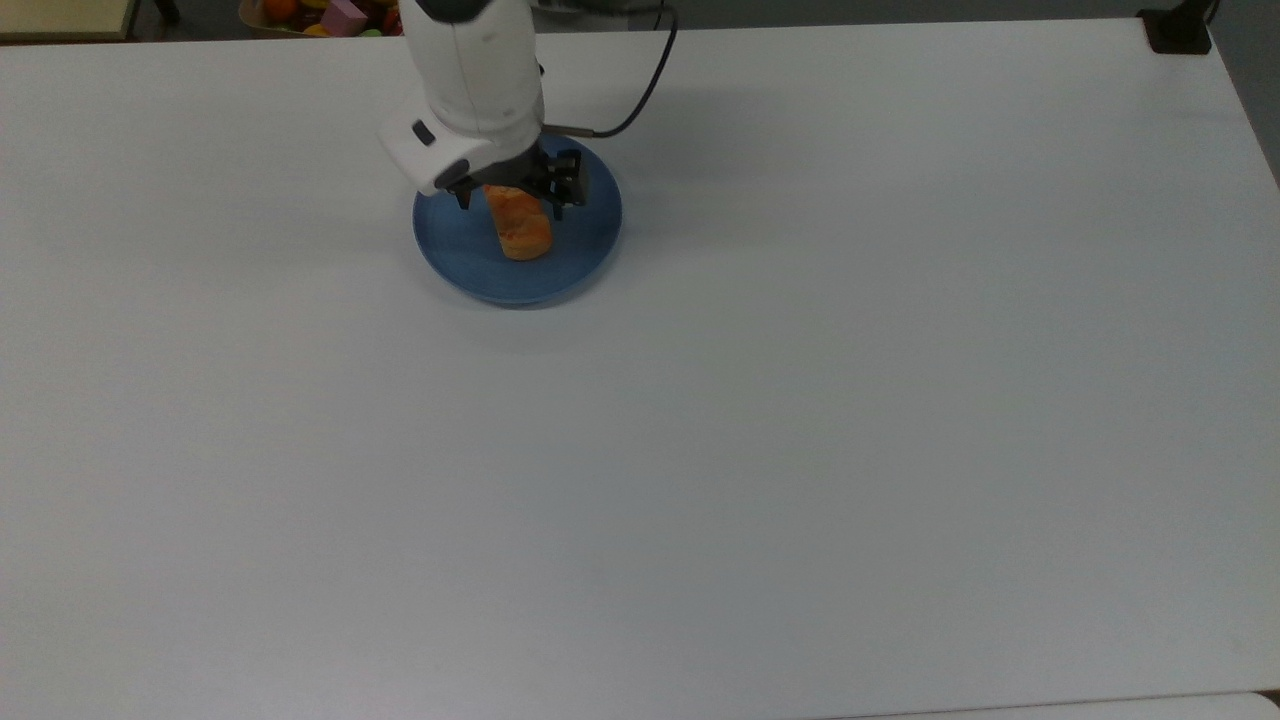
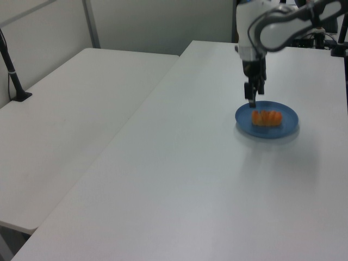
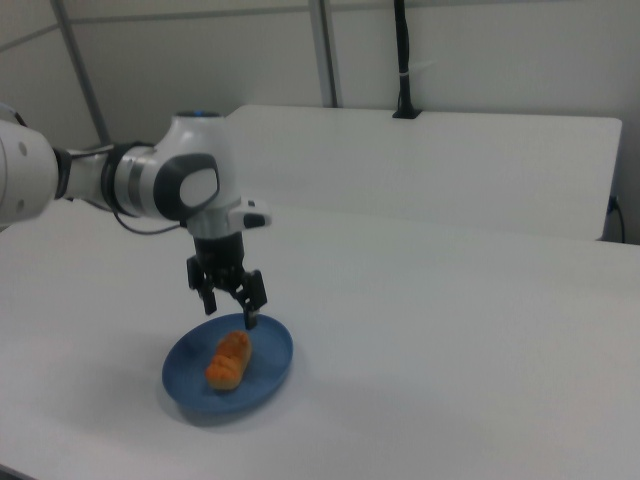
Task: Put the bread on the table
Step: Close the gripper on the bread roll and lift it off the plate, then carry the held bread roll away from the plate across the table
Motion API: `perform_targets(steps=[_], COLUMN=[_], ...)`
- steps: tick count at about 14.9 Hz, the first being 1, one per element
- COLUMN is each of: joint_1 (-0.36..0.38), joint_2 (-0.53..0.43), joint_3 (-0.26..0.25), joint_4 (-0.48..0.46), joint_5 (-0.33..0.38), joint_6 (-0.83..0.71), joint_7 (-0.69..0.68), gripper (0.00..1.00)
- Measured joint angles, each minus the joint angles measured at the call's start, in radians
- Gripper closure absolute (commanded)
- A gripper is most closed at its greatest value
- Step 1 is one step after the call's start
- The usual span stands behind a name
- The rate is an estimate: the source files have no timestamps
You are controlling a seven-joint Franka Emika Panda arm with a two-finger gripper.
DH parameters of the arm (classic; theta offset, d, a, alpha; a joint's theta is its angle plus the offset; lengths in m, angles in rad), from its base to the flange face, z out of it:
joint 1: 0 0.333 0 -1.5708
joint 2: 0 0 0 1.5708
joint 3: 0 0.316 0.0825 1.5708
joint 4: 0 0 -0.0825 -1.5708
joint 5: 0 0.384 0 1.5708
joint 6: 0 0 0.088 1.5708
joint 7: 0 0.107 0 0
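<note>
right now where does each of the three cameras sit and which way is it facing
Top view: high above, looking down on the large white table; the arm enters from the picture's top, open gripper over the golden-orange bread.
Left view: raised, looking along the table toward the round blue plate; arm at upper right.
Right view: raised at the opposite side; arm enters from the right view's left.
All share plate, bread and gripper.
</note>
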Motion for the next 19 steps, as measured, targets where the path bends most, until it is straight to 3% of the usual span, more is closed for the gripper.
perform_targets(steps=[2, 5, 7, 8, 14, 19], joint_1=[0.011, 0.018, 0.019, 0.019, 0.019, 0.012], joint_2=[0.016, 0.035, 0.040, 0.038, 0.012, 0.008], joint_3=[0.000, 0.000, 0.000, 0.000, 0.000, -0.018], joint_4=[-0.048, -0.120, -0.141, -0.141, -0.113, 0.124], joint_5=[-0.030, -0.076, -0.084, -0.084, -0.084, 0.018], joint_6=[0.033, 0.112, 0.142, 0.142, 0.119, -0.098], joint_7=[0.000, -0.001, -0.033, -0.051, -0.067, -0.080], gripper=[0.14, 0.68, 0.92, 1.00, 1.00, 1.00])
